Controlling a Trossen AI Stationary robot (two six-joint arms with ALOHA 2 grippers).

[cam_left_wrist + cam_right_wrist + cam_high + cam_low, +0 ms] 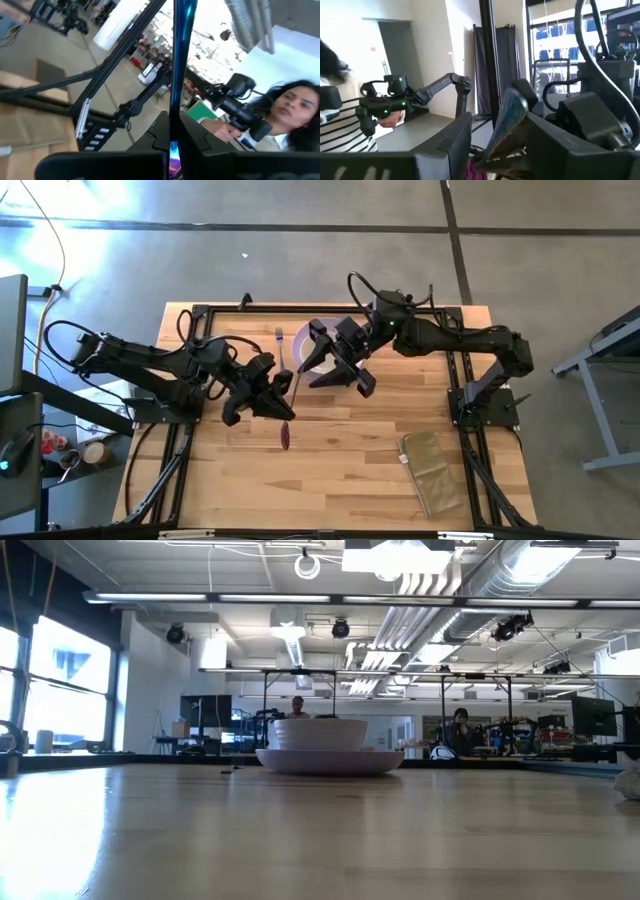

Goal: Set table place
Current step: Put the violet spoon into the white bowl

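The lavender plate [303, 337] lies at the table's far middle with the cream bowl [320, 733] on it; it also shows in the low view [330, 760]. The teal-handled fork [280, 346] lies on the table just left of the plate. My left gripper [281, 402] is shut on the iridescent spoon [291, 405], whose bowl end [286, 436] points to the near edge. My right gripper [335, 380] is open above the plate's near side. The spoon's handle end [512, 112] stands between its fingers; I see no touch. My left gripper pinches the spoon's handle [173, 150] between its two fingers, near the bowl. The fingers come from the table's left and lie across the handle. The spoon does not show in the low view at table height, so it is lifted clear.
A tan folded cloth [432, 470] lies at the near right. The black frame [462, 380] runs along the table's sides and far edge. People show in the room beyond the table [295, 110]. Bare wood lies along the near middle [330, 490].
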